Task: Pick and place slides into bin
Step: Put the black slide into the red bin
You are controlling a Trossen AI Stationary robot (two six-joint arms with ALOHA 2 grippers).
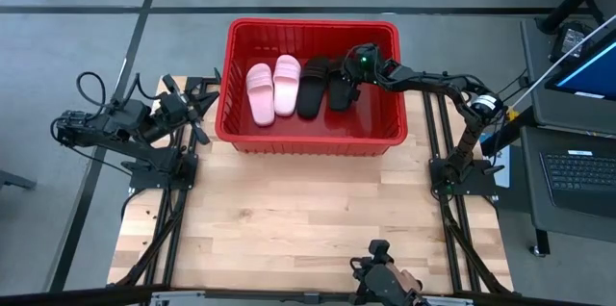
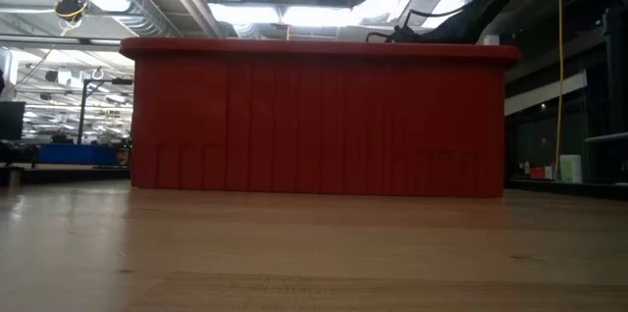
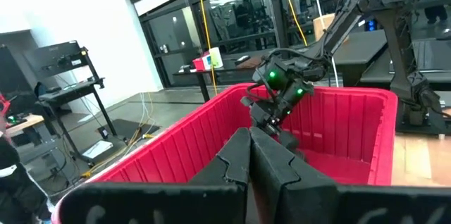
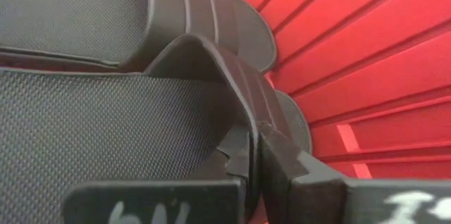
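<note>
Pinched shut on a black slide's (image 4: 127, 153) strap, the right gripper (image 1: 348, 73) hung inside the bin (image 1: 308, 139) at two o'clock. Left gripper (image 1: 197, 112) waited closed at nine. Two pink slides (image 1: 272, 89) and two black lay inside.

Straight down from overhead on the whole tabletop (image 1: 308, 229). Level at tabletop height, close up against the bin (image 2: 319, 121) wall. Wrist cams: left looking across the bin, right pressed inside it.
</note>
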